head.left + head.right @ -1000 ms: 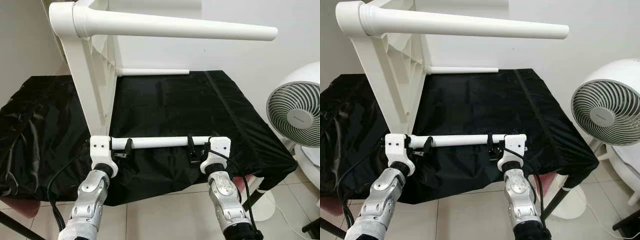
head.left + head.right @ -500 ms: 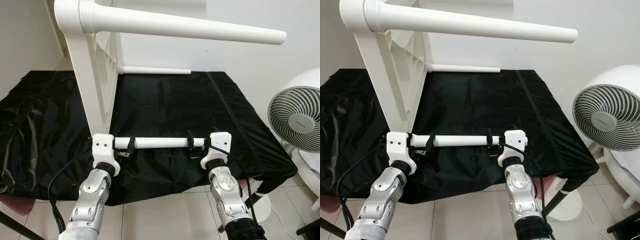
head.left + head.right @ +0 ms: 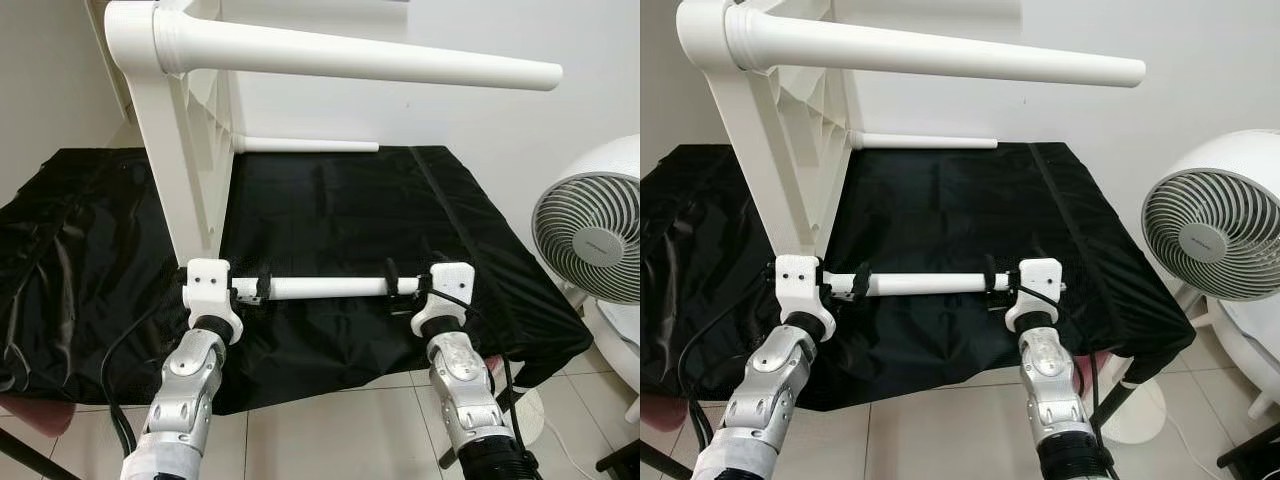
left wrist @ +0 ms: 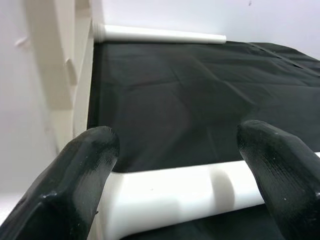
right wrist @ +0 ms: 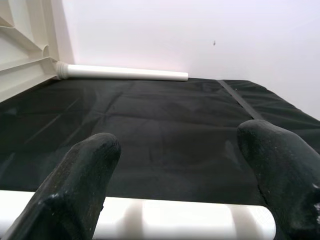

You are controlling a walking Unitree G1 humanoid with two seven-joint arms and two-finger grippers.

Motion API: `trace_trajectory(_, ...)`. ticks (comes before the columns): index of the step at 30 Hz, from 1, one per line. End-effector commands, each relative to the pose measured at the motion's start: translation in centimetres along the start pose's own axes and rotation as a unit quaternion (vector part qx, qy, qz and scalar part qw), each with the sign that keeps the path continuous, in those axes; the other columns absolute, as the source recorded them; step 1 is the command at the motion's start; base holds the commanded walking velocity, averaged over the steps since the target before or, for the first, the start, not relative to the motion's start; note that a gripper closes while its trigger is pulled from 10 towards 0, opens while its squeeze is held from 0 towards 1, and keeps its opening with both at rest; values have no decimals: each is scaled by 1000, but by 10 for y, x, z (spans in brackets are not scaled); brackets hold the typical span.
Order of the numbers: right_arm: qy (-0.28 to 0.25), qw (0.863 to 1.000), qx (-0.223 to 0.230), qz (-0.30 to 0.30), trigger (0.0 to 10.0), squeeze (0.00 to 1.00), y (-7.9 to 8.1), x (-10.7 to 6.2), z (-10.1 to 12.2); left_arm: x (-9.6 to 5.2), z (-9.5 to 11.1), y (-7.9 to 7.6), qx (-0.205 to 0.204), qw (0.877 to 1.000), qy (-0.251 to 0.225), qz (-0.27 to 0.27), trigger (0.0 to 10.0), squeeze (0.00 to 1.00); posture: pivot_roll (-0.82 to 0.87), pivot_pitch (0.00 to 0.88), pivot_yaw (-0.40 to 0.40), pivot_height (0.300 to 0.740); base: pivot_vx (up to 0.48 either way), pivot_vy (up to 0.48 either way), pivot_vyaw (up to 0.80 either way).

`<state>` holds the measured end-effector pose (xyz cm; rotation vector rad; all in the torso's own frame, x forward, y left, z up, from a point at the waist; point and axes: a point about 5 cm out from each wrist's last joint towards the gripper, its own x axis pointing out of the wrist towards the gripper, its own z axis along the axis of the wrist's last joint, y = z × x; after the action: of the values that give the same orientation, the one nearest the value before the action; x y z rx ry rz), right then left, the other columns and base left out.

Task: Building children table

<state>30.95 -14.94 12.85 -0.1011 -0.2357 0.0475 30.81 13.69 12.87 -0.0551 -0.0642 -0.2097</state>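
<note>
A white plastic children's table (image 3: pixel 185 150) is standing on its side on a black cloth-covered surface (image 3: pixel 340 210). The left end effector (image 3: pixel 262 288) and right end effector (image 3: pixel 392 284) are each open at its lowest white cylindrical leg (image 3: pixel 325 288). A white round fan (image 3: pixel 592 235) is standing nearby

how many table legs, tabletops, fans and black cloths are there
table legs: 3 (top, far, near, the near one between left gripper and right gripper)
tabletop: 1
fan: 1
black cloth: 1
total: 6
</note>
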Motion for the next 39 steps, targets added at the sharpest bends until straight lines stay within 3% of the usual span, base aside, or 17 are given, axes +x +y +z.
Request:
trace_trajectory(1, -3, 1000, 4, 3, 10000, 0, 3, 1, 1, 1, 3, 4, 5, 999, -2, 41, 10000, 0, 60, 0, 15, 740, 0, 0, 0)
trace_trajectory(14, 0, 1000, 10, 11, 10000, 0, 8, 3, 1, 5, 10, 0, 42, 999, -15, 20, 10000, 0, 80, 9, 3, 740, 0, 0, 0)
trace_trajectory(39, 5, 1000, 2, 12, 10000, 0, 4, 0, -1, -2, 5, 0, 49, 999, 1, 15, 10000, 0, 70, 28, 2, 740, 0, 0, 0)
